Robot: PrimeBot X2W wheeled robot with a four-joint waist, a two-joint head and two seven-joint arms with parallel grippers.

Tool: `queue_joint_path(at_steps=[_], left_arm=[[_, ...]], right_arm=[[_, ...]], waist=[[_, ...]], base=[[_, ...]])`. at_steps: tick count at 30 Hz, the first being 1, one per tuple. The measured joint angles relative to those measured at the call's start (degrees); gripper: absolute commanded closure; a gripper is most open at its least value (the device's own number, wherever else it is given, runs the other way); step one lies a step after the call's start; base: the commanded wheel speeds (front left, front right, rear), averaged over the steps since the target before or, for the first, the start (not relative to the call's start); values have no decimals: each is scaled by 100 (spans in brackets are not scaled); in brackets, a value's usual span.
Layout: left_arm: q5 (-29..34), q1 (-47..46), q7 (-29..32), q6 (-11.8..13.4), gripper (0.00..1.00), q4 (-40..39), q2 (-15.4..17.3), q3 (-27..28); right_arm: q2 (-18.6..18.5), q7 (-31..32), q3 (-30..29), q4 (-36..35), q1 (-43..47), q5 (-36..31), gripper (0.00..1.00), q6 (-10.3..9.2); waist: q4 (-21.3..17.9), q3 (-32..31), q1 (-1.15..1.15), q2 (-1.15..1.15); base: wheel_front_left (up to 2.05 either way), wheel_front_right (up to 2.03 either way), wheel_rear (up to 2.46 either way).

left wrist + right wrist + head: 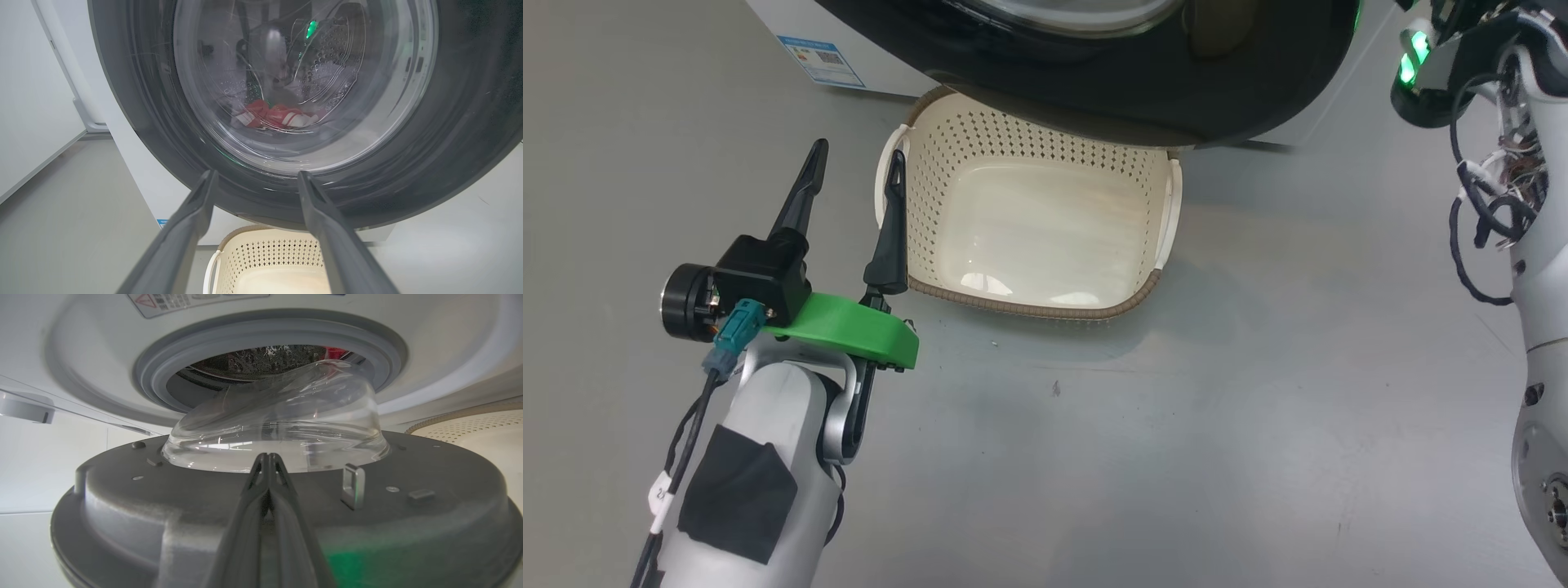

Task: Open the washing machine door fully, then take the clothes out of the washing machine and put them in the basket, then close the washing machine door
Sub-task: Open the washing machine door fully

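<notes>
I see my left gripper low on the left, over the grey floor. Its two fingers are wide apart and hold nothing. It is just beside the left end of the basket. In the head view one finger crosses the basket's white handle.

The basket stands on the floor right in front of the washer. The door is swung out from the washer, and its black ring hangs over the far end of the basket. I cannot tell how far it is open.

From the left wrist I look up through the door's glass. There I see the clothes, red with white bits, lying low in the drum.

My right arm goes up the right edge of the head view. My right gripper has its fingers pressed together, with nothing held. It is at the grey inner side of the door, and its tips point at the edge of the glass bowl. I cannot tell if they touch the door. A small metal latch sticks up just to the right of the fingers. Past the bowl I see the grey seal around the dark drum.
</notes>
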Motion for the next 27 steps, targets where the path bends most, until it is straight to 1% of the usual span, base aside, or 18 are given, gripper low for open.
queue_joint_path(at_steps=[5,10,16,27], left_arm=[[21,40,0,0,0,33,-4,48],[31,135,0,0,0,88,-7,75],[32,241,0,-15,0,190,-8,76],[32,517,0,-24,0,400,-8,76]], right_arm=[[122,189,79,-13,268,110,100,7],[192,381,170,-94,530,182,100,46],[268,626,287,-241,854,272,100,49],[383,991,502,-777,1399,450,100,51]], waist=[[-23,-131,0,0],[-43,-279,0,0],[-40,-477,-1,0],[50,-810,-1,0]], base=[[0,0,0],[0,0,0],[0,0,0],[0,0,0]])
